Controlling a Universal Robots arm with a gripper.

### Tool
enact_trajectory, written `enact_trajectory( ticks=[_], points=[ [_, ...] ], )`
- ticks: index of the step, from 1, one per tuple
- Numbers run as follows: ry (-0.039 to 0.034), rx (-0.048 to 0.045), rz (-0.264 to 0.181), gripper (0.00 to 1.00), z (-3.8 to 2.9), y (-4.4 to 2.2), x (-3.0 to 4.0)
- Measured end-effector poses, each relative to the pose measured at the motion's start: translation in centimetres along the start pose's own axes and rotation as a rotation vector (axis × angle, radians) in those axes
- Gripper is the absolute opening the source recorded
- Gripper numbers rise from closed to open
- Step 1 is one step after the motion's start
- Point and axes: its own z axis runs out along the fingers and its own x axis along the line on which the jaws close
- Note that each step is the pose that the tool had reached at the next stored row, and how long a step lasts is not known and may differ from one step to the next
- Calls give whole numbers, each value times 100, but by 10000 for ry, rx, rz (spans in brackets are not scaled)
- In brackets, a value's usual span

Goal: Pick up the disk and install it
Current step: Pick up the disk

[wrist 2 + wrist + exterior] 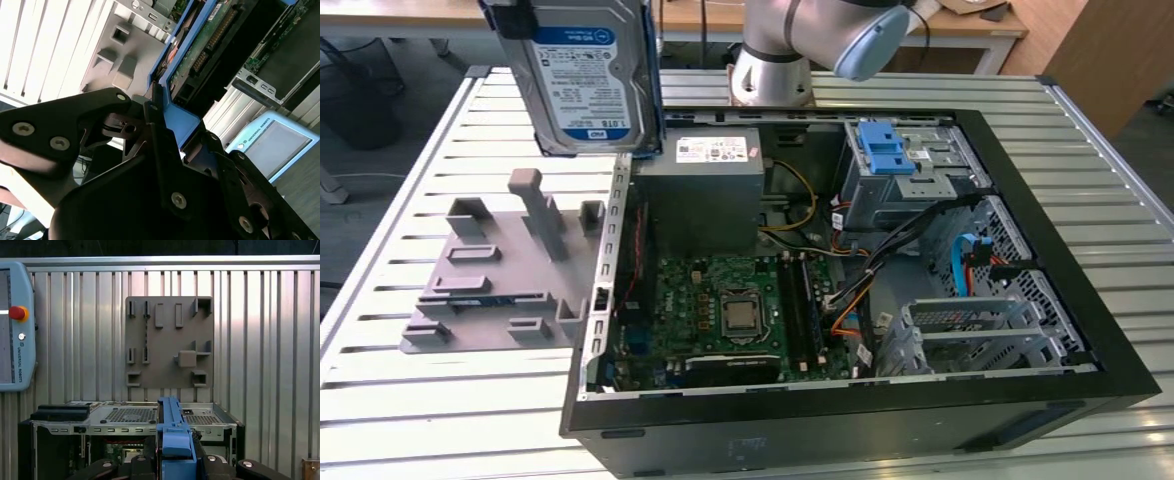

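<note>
Over the slatted table point(400, 400), in the exterior view, the disk point(580, 75) hangs upright in the air at about eleven o'clock from the open computer case point(854, 270), its blue-and-white label facing us. It touches nothing below it. The case lies on its side with the open face up, I'd judge so the arm point(814, 40) can reach in from above. A grey fixture plate point(494, 280) sits at nine o'clock from the case. Inside the case, a blue-latched drive cage point(887, 150) sits at one o'clock and the grey box point(700, 190) at eleven.

The second wrist view shows what the exterior view does not: the grip. The gripper point(172, 130) has closed narrowly, its black fingers point(125, 132) clamped on the blue edge frame of the disk point(200, 45), whose green board side shows here. Holding it by the end frame leaves the long body free, which seems the point. A teach pendant point(275, 145) lies beyond.

The first wrist view looks straight down the disk point(172, 440), edge-on between the parts of the gripper point(172, 465). It alone shows how the disk lines up with what is beneath: the rim of the case point(130, 422), then the fixture plate point(170, 342) with its slots, and the teach pendant point(15, 325).
</note>
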Motion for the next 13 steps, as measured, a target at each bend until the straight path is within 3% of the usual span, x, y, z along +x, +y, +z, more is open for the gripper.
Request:
enact_trajectory(
  ticks=[13],
  points=[
    [0, -35, -2, 36, 6, -233, 44]
  ],
)
